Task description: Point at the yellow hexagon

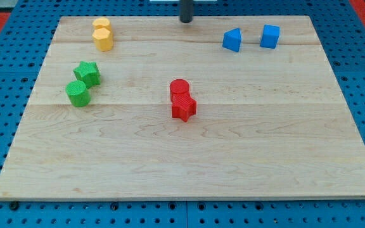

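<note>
Two yellow blocks stand touching at the view's upper left: the nearer one (103,39) looks like a hexagon, the one behind it (101,25) is rounder. My tip (186,20) is at the top edge of the wooden board (233,145), near the middle, well to the right of the yellow blocks and apart from every block.
A green star (88,72) and a green cylinder (77,93) sit at the left. A red cylinder (179,88) touches a red star (184,107) in the middle. Two blue blocks (232,40) (270,36) sit at the upper right. Blue perforated table surrounds the board.
</note>
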